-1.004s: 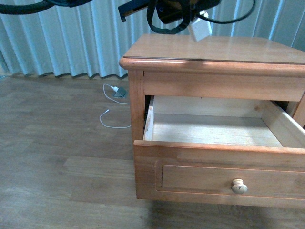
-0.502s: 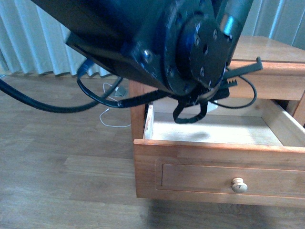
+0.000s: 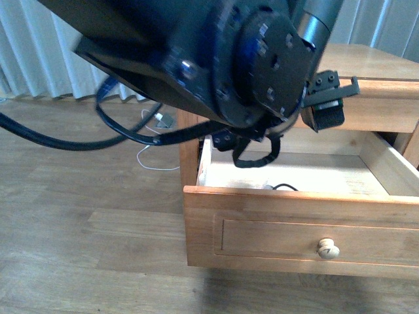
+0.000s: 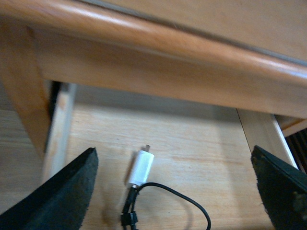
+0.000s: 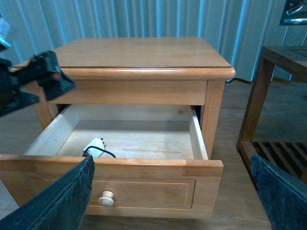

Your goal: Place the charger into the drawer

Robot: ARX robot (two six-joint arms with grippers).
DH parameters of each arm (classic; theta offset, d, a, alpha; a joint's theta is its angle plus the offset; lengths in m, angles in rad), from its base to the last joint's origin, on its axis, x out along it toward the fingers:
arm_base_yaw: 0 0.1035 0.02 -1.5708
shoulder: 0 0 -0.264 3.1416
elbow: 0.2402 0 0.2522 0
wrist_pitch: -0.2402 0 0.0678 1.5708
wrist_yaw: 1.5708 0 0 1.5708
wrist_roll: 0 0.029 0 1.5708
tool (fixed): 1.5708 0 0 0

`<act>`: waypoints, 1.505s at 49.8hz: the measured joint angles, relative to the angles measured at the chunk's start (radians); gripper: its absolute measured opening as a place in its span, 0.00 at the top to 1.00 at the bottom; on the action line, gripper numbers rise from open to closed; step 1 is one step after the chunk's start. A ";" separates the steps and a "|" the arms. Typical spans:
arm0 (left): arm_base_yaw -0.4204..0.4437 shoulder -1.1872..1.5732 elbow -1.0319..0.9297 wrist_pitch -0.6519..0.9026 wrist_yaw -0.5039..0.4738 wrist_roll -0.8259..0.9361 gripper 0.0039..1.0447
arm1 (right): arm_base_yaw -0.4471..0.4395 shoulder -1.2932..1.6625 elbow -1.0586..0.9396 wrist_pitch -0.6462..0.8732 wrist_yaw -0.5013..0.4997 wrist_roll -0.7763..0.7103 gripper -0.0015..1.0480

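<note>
Charger (image 4: 140,168) lies inside drawer (image 5: 153,189). Left hand (image 4: 173,153) is wide and empty. Remaining: retract hand; drawer stands open.

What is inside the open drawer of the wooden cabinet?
The charger lies on the pale floor of the drawer, near its front: a white plug block with a looped black cable. In the right wrist view, the drawer front hides part of the cable.

The charger (image 4: 140,168) now lies released on the drawer (image 4: 201,143) floor.
</note>
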 joint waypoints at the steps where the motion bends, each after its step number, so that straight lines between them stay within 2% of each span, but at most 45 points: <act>1: 0.004 -0.013 -0.011 0.002 -0.002 0.003 0.06 | 0.000 0.000 0.000 0.000 0.000 0.000 0.08; 3: 0.017 -0.051 -0.043 0.008 -0.007 0.011 0.04 | 0.000 0.000 0.000 0.000 0.000 0.000 0.08; 13: 0.099 -0.330 -0.266 0.049 -0.028 0.067 0.05 | 0.000 0.000 0.000 0.000 0.000 0.000 0.08; 27: 0.109 -0.856 -0.657 0.016 -0.089 0.183 0.05 | 0.000 0.000 0.000 0.000 0.000 0.000 0.08; 32: 0.110 -1.050 -0.779 -0.068 -0.136 0.182 0.05 | 0.000 0.000 0.000 0.000 0.000 0.000 0.08; 37: 0.109 -1.328 -0.939 -0.246 -0.200 0.140 0.05 | 0.000 0.000 0.000 0.000 0.000 0.000 0.08; 41: 0.151 -1.515 -1.024 -0.365 -0.212 0.102 0.05 | 0.000 0.000 0.000 0.000 0.000 0.000 0.08; 44: 0.216 -1.643 -1.075 -0.434 -0.191 0.065 0.05 | 0.000 0.000 0.000 0.000 0.000 0.000 0.08; 47: 0.292 -1.731 -1.109 -0.453 -0.162 0.037 0.05 | 0.000 0.000 0.000 0.000 0.000 0.000 0.08; 49: 0.313 -1.747 -1.112 -0.454 -0.166 0.025 0.05 | 0.000 0.000 0.000 0.000 0.000 0.000 0.08; 58: 0.330 -1.758 -1.114 -0.453 -0.145 0.013 0.05 | 0.000 0.000 0.000 0.000 0.000 0.000 0.08; 64: 0.425 -1.844 -1.199 -0.285 0.104 0.251 0.25 | 0.000 0.000 0.000 0.000 0.000 0.000 0.08; 69: 0.475 -1.869 -1.220 -0.268 0.176 0.395 0.42 | 0.000 0.000 0.000 0.000 0.000 0.000 0.08; 72: 0.566 -1.884 -1.238 -0.269 0.296 0.439 0.54 | 0.000 0.000 0.000 0.000 0.000 0.000 0.08; 75: 0.622 -1.894 -1.251 -0.269 0.307 0.463 0.68 | 0.000 0.000 0.000 0.000 0.000 0.000 0.08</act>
